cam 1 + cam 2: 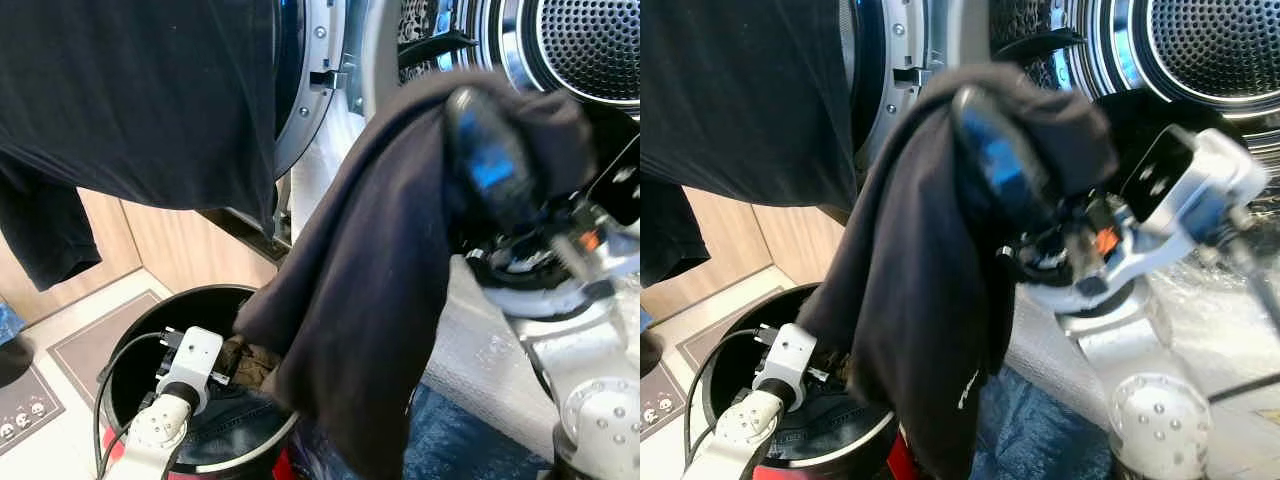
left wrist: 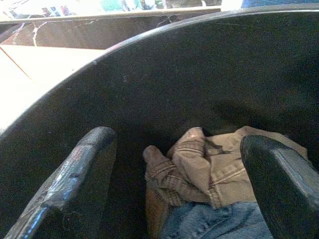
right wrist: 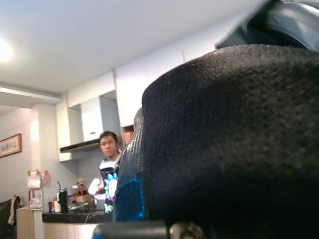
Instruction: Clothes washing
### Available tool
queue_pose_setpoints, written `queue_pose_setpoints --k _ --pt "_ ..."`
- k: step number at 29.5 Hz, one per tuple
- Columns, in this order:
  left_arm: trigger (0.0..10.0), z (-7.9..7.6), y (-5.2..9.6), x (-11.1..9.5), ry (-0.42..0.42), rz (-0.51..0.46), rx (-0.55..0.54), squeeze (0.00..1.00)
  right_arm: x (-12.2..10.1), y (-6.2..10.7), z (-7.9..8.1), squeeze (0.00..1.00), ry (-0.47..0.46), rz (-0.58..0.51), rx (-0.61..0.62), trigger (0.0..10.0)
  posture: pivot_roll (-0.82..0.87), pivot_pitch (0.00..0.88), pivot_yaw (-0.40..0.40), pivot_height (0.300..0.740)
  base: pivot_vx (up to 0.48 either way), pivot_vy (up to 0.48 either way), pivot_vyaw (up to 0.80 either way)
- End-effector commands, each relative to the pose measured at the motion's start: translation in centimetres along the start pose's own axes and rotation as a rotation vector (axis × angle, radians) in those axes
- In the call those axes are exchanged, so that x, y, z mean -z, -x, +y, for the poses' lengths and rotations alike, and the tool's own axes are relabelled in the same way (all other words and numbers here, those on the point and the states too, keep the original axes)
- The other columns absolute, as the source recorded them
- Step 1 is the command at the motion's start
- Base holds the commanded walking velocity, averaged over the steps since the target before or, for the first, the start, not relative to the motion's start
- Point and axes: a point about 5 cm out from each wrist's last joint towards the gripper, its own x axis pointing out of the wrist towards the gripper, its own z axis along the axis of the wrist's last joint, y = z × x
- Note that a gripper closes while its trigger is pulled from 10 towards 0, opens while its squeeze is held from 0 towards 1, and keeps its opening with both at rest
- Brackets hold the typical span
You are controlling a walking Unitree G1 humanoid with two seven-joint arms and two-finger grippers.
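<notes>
Left eye view: right gripper (image 1: 495, 165) pinches a limp dark garment (image 1: 370, 300), draping toward six o'clock. Soft, light; grip bunched folds. Left gripper (image 2: 182, 164) spread over tan cloth (image 2: 214, 164) in the black basket (image 1: 130, 345).

The big dark cloth garment (image 1: 370, 300) looks soft and matt. The round washing machine drum (image 1: 590, 45) is shiny metal with tiny holes. The black plastic laundry bin (image 2: 164, 84) is smooth and dull. Inside lie tan ribbed cloth (image 2: 199, 164) and blue denim (image 2: 214, 221). The cupboard panel (image 1: 180, 245) looks like pale wood.
</notes>
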Motion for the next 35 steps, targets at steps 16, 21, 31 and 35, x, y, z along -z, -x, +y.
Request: queue_pose_setpoints --k 16,21,31,35 --pt "10.0 -0.2 -0.4 -0.1 -0.005 -0.006 0.014 0.00 -3.7 -1.5 0.2 0.00 0.128 -0.087 -0.085 0.0 0.15 0.039 -0.063 0.740 0.000 0.000 0.00" --pt "10.0 -0.1 -0.5 -0.1 -0.011 -0.002 0.022 0.00 -6.7 -3.0 -0.8 0.00 0.229 -0.137 -0.093 0.0 0.15 0.030 -0.055 0.740 0.000 0.000 0.00" --pt "10.0 -0.2 -0.7 0.0 -0.013 -0.001 0.028 0.00 -11.5 -6.5 -4.2 0.00 0.405 -0.173 -0.088 0.0 0.15 0.022 -0.050 0.740 0.000 0.000 0.00" --pt "10.0 -0.2 -0.6 0.1 -0.011 0.006 0.033 0.00 -13.5 -8.3 -6.6 0.00 0.446 -0.195 -0.018 0.0 0.14 0.021 -0.050 0.740 0.000 0.000 0.00"
